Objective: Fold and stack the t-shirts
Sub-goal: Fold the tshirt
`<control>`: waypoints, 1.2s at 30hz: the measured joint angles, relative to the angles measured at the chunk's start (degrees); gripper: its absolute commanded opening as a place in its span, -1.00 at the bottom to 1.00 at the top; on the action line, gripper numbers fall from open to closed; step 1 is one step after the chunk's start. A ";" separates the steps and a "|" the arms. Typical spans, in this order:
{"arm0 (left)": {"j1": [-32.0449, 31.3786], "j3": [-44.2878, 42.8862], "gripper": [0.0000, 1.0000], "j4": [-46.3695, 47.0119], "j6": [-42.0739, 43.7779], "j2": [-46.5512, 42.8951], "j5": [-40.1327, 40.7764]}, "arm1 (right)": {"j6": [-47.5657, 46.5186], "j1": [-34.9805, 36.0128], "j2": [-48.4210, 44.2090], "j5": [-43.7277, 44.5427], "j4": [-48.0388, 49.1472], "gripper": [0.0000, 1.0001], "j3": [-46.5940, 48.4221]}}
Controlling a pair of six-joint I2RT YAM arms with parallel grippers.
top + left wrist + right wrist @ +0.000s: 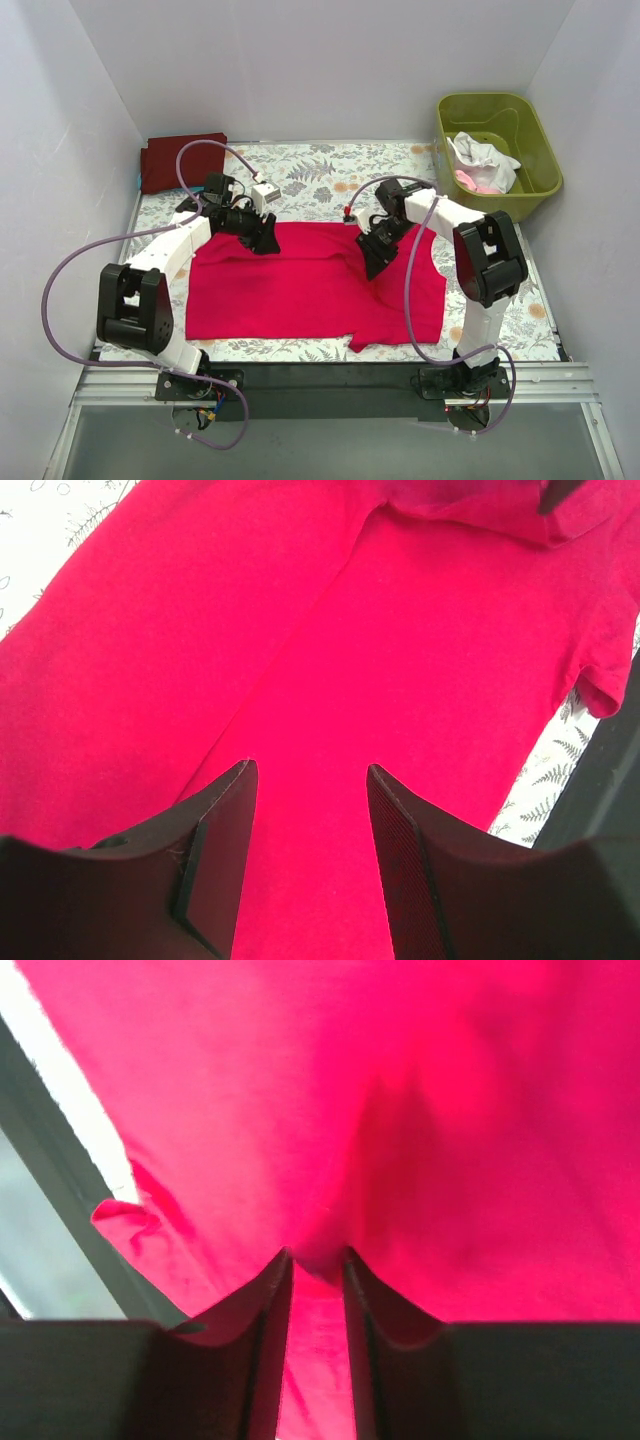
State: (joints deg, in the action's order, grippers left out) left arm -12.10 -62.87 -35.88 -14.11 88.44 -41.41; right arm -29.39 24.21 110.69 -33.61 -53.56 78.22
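**Red shirt and both pincers, three views.** The red shirt [310, 285] is lying spread across the middle of the worktop [330, 170], with its near edge close to the worktop's near edge and a sleeve [365, 340] sticking out at the near right.

The left pincer [265, 243] is sitting over the shirt's far-left part. In the left wrist view this pincer [310, 770] is standing spread, and flat red cloth [400, 630] is filling the gap between its fingers [225, 830] and stretching away beyond them. Nothing is gripped. The tips are not touching the cloth.

The right pincer [378, 265] is sitting on the shirt's far-right part, where the cloth is rumpling. In the right wrist view this pincer [316, 1255] is nearly closed but is pinching nothing. The cloth is showing in the narrow gap between the fingers [255, 1300] and creasing beyond it.

A maroon shirt [183, 160] is lying at the far-left corner of the worktop, well apart from both pincers. The tub [500, 110] is standing at the far right, beside the worktop, and is holding a white shirt [482, 155] with a pink shirt [470, 181] just beside it.
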 measured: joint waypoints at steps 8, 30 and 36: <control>2.67 -0.66 -0.06 -1.53 -3.08 0.59 -1.31 | -7.61 3.78 -2.10 -4.92 -5.90 0.03 -2.14; 17.40 -10.49 -0.23 -5.55 -15.32 21.05 19.12 | -7.02 -11.32 7.87 27.08 -2.03 -0.17 13.86; 18.45 -16.92 -0.26 -6.95 -16.76 26.18 20.35 | -7.87 -11.82 12.44 33.31 0.11 -0.17 16.76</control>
State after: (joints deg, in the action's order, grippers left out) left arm 6.35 -79.79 -42.83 -30.87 114.63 -21.06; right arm -37.26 12.38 123.13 -0.30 -53.45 94.98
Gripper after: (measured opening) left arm 0.369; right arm 0.413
